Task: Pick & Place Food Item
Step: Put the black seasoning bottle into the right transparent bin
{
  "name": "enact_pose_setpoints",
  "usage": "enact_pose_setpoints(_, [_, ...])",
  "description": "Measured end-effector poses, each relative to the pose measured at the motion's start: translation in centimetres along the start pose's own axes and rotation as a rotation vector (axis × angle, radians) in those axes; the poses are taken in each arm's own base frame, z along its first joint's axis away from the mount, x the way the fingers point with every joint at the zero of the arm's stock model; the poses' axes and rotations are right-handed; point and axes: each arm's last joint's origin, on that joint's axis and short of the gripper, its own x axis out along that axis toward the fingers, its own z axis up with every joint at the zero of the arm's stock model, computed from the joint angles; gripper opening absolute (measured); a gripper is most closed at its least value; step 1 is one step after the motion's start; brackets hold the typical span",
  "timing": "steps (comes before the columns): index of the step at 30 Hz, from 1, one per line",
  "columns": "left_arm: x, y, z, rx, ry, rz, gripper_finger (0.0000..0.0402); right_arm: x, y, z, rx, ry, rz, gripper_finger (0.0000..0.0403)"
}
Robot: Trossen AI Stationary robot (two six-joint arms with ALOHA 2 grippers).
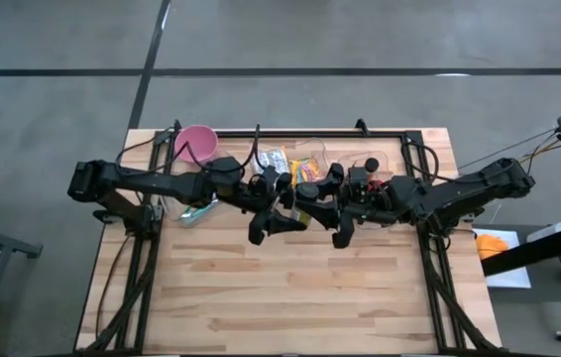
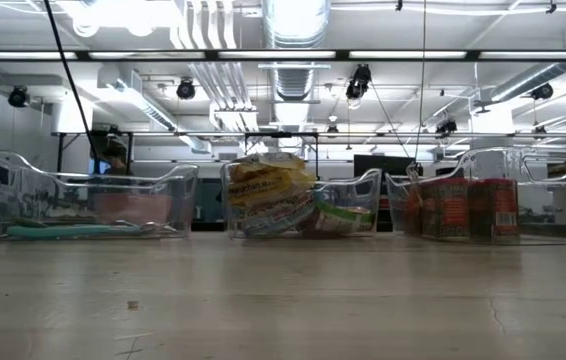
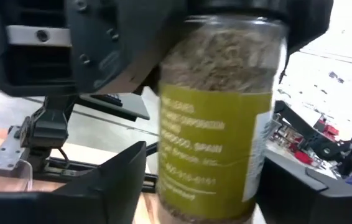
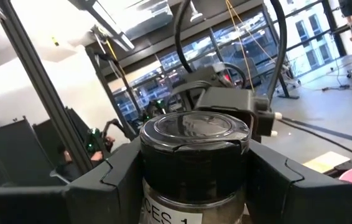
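Note:
A clear spice jar [image 3: 216, 112] with a yellow-green label, dried herbs inside and a black lid [image 4: 194, 127] hangs above the middle of the table, between my two grippers. My right gripper [image 4: 194, 168] is shut on its top. My left gripper [image 3: 207, 186] comes from the other side, open. Its fingers [image 3: 123, 180] stand on either side of the jar's lower half. In the high view the left gripper [image 1: 282, 213] and the right gripper [image 1: 322, 203] meet nose to nose. Neither shows in the low view. My right gripper pinches the jar's black lid by its side wall [image 4: 154, 158] between its two fingers. The fingers come about level from the table's right side. The jar stands upright, lifted clear of the table. My left gripper: a gap shows between one finger and the jar's label; whether the other finger [image 3: 300, 193] touches, I cannot tell.
Three clear bins stand along the far edge. The left bin [image 2: 93, 195] holds a pink bowl [image 1: 196, 144], the middle bin [image 2: 303, 200] snack packets, and the right bin [image 2: 543, 190] red cans [image 2: 463, 205]. The near half of the wooden table [image 1: 280, 297] lies below the arms.

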Motion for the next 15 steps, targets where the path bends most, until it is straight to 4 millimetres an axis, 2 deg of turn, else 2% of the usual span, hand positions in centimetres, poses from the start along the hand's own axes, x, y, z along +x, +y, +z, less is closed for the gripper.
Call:
enact_pose_setpoints(10, [-0.04,-0.09,0.01,0.006,0.008,-0.019,0.0154,-0.06,0.05,0.10,0.010,-0.001,0.010,0.0198])
enact_pose_setpoints(15, [-0.06,-0.08,0.01,0.000,0.010,-0.018,0.0151,-0.05,0.05,0.06,0.010,0.000,0.009,0.0207])
